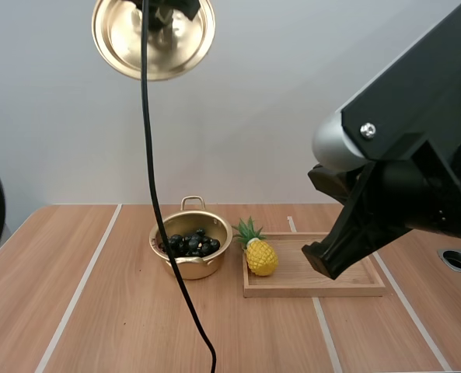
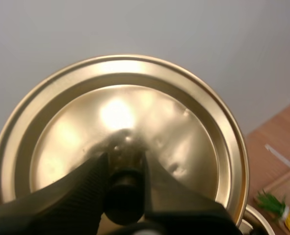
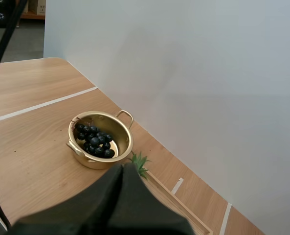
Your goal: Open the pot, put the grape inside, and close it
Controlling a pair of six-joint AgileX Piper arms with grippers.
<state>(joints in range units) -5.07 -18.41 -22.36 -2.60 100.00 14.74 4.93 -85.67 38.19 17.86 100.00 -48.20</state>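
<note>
Item one, a gold-coloured pot [image 1: 193, 268], is set open on the wooden table [image 1: 98, 311], its two loop handles showing at the rim. A bunch of dark grapes [image 1: 188, 244] is contained in it, heaped on the bottom and lying below the rim. Item two, the pot's lid [image 1: 152, 35], is held high above the table, up and to the left of the pot and well apart from it. Its black knob [image 2: 122, 196] is pinched between the fingers of the left gripper [image 2: 125, 166], which are closed narrowly on it from either side. Item three, a shallow wooden tray [image 1: 292, 264], is placed just to the right of the pot. One toy pineapple [image 1: 260, 255] is held in it, lying at the end nearest the pot with its green leaves towards the pot's rim. The right gripper [image 3: 121, 171] is raised over the tray, well apart from the pineapple; its fingers are pressed together as one dark wedge, with nothing gripped between them.
</note>
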